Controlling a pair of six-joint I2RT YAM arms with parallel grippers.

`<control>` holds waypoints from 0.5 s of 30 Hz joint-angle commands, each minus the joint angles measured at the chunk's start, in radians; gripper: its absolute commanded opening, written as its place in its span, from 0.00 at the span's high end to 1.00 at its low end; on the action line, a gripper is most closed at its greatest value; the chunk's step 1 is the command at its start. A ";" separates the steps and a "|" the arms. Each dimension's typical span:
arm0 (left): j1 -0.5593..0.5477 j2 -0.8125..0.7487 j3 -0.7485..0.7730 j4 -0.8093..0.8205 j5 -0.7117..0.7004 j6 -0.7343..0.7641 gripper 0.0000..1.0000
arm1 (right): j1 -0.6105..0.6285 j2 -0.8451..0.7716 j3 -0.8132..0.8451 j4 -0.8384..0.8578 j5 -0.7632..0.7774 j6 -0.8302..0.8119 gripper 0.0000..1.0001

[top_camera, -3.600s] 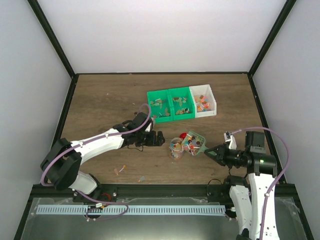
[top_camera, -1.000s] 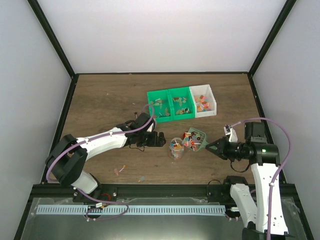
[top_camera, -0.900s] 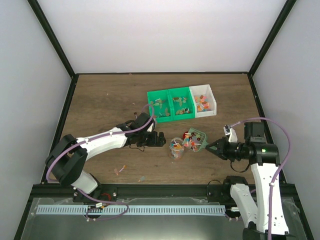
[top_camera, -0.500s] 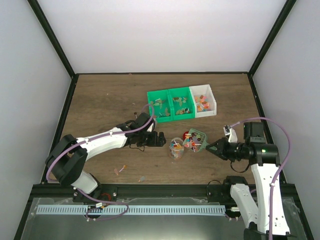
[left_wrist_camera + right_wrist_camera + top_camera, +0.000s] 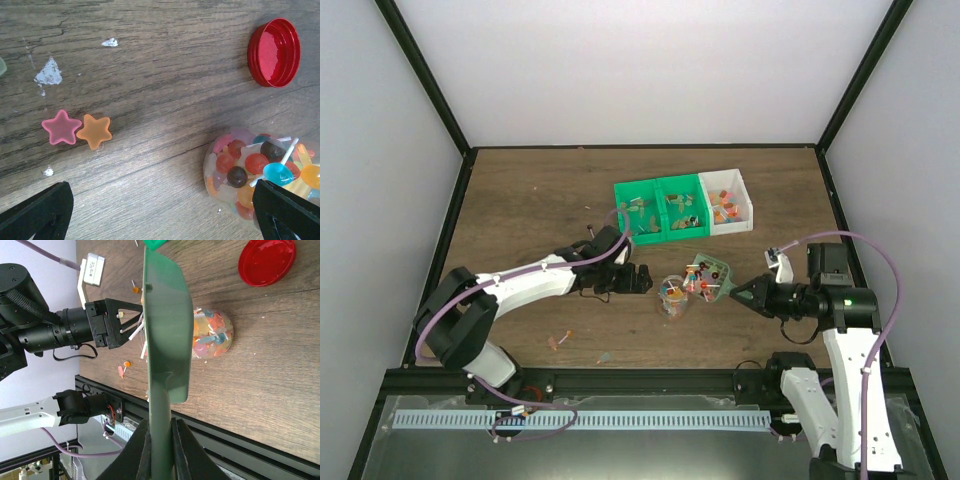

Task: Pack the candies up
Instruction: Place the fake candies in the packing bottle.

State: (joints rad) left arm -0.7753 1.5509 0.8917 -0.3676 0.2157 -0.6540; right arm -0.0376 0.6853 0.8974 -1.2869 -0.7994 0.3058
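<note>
A small clear jar (image 5: 671,294) stands mid-table, heaped with mixed-colour candies (image 5: 243,170). My right gripper (image 5: 742,293) is shut on the handle of a green scoop (image 5: 710,276). The scoop is tipped on edge beside and above the jar, and more candies (image 5: 700,284) lie on it. In the right wrist view the scoop (image 5: 167,330) hides part of the jar (image 5: 214,336), with my right gripper (image 5: 161,429) clamping its handle. My left gripper (image 5: 638,279) is wide open just left of the jar, at table level; one finger is near the jar's left side without touching it.
A round red lid (image 5: 274,52) lies open side up behind the jar. Two green bins (image 5: 660,210) and a white bin (image 5: 730,203) with more sweets sit further back. Pink (image 5: 61,127) and orange (image 5: 94,131) star sweets lie near my left gripper. Loose sweets (image 5: 560,340) lie near the front.
Since the earliest frame my right arm has lifted and turned the scoop closer over the jar. In the last second it has only crept slightly left. The left arm has barely moved.
</note>
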 commanded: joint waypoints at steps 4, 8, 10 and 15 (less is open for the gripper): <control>-0.006 -0.001 -0.004 0.021 0.013 0.005 0.00 | 0.030 0.013 0.047 0.037 -0.018 -0.020 0.99; -0.007 -0.010 -0.010 0.021 0.010 0.004 0.00 | 0.034 0.010 0.046 0.028 0.001 -0.026 0.99; -0.006 -0.012 -0.011 0.021 0.007 0.003 0.00 | 0.037 0.005 0.037 0.025 0.011 -0.028 0.99; -0.006 -0.006 -0.009 0.024 0.011 0.004 0.00 | 0.039 -0.006 0.026 0.022 0.009 -0.027 0.99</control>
State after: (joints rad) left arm -0.7753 1.5509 0.8879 -0.3664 0.2218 -0.6540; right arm -0.0128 0.6960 0.9024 -1.2728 -0.7895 0.2962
